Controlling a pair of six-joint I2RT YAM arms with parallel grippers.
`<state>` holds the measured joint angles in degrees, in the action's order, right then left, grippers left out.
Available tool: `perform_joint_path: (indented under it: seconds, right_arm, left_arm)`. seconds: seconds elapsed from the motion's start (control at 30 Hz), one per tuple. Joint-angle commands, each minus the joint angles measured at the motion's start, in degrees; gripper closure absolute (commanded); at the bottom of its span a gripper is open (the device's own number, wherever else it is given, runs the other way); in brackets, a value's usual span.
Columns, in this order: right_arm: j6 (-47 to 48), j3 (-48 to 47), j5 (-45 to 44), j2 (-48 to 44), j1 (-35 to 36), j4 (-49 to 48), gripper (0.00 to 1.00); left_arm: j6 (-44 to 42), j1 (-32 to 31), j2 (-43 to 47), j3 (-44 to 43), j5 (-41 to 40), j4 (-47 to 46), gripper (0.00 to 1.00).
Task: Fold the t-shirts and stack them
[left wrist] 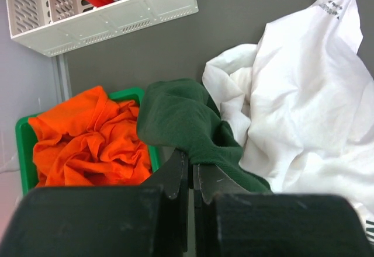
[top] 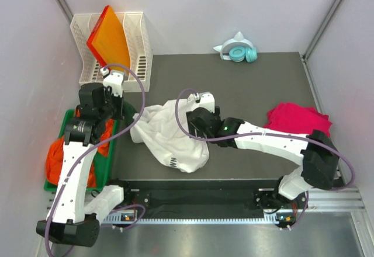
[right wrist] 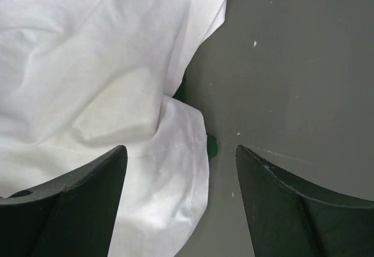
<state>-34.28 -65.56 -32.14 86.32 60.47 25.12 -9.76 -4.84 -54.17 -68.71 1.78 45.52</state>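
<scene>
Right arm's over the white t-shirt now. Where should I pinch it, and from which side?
Take the white t-shirt by its free edge, which lies between the open jaws of the right gripper, coming straight down. Bare table beside that edge leaves room for one jaw; the bunched folds further in look too bulky to pinch cleanly.

The top camera looks down from above on the table, while both wrist cameras (close, downward) share the white t-shirt.

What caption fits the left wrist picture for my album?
The left gripper pinches a green shirt between an orange shirt and a white shirt.
</scene>
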Motion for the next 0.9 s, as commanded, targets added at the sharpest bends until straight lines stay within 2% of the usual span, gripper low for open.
perform_joint_path:
  seconds: [0.0, 0.27, 0.57, 0.63, 0.7, 0.8, 0.87]
  right_arm:
    - [0.88, -0.18, 3.57, 5.67, -0.88, -6.13, 0.26]
    - [-2.01, -2.56, 7.7, 13.52, -0.96, -9.39, 0.29]
    - [-2.81, 0.17, 6.39, 12.11, -1.14, -9.13, 0.5]
    - [-3.42, 0.34, 5.25, 11.76, -1.05, -8.52, 0.48]
    - [-4.64, 0.96, 3.76, 10.71, -1.23, -7.47, 0.39]
    - [-6.14, 3.59, 2.17, 7.65, -2.19, -7.54, 0.31]
    - [-6.93, 6.56, 2.69, 4.92, -3.77, -8.16, 0.3]
  left_arm:
    - [-1.75, 0.36, 3.9, 0.42, -1.25, 1.5, 1.0]
    - [-0.96, 0.45, 6.18, 2.26, -0.9, 4.76, 1.0]
    - [-1.49, 0.36, 5.75, 2.61, -0.64, 3.97, 1.0]
    - [-1.32, 0.36, 5.39, 2.7, -0.2, 3.7, 1.0]
    - [-1.14, 0.36, 5.13, 2.53, -0.03, 3.53, 1.0]
    - [-1.23, 0.36, 4.69, 2.61, -0.02, 3.35, 1.0]
    - [-1.49, 0.36, 4.52, 2.79, -0.55, 3.09, 1.0]
